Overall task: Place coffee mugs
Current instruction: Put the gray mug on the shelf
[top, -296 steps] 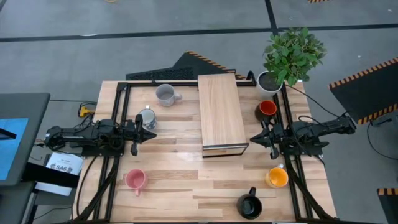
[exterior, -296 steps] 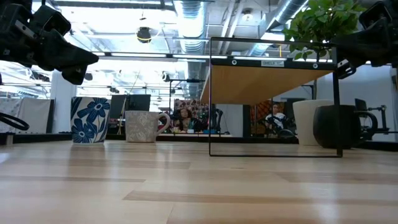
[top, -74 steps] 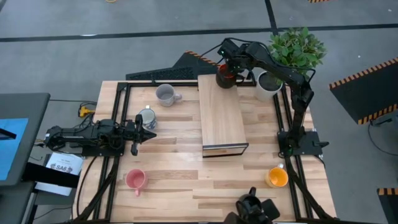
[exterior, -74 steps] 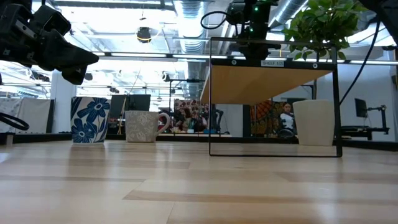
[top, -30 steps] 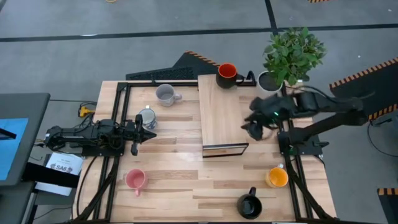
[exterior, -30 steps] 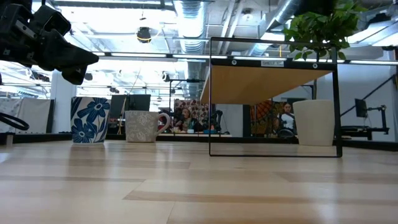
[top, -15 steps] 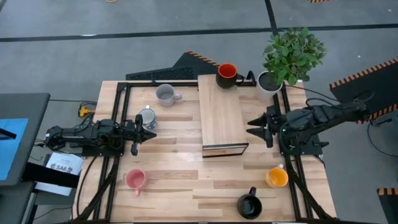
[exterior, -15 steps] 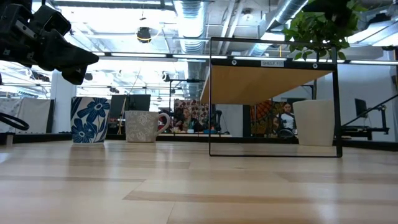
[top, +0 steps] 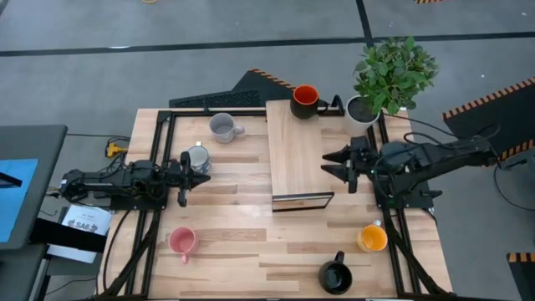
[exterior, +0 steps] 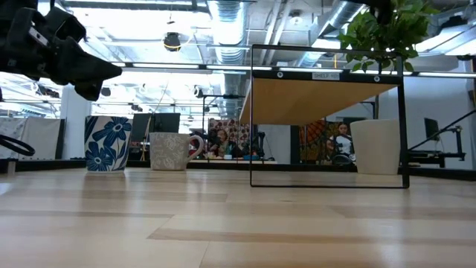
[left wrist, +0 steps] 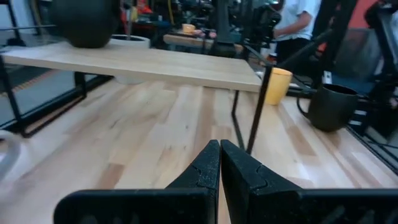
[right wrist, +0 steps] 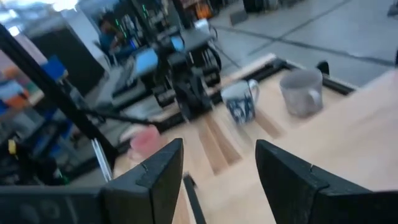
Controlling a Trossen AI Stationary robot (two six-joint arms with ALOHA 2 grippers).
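High view: right gripper [top: 336,163], fingers spread and empty, beside the raised wooden shelf [top: 297,150], risks clipping it reaching the yellow-orange mug [top: 372,239].

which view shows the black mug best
The left wrist view: the black mug stands unobstructed, handle visible, beside the yellow mug. The high view shows it small, from above, at the table's near edge. The low and right wrist views miss it.

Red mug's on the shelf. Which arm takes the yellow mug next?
Right. The yellow mug sits on the right side of the table, just in front of the right gripper, which is open and empty. The left gripper is shut, parked across the shelf by the blue-flowered mug.
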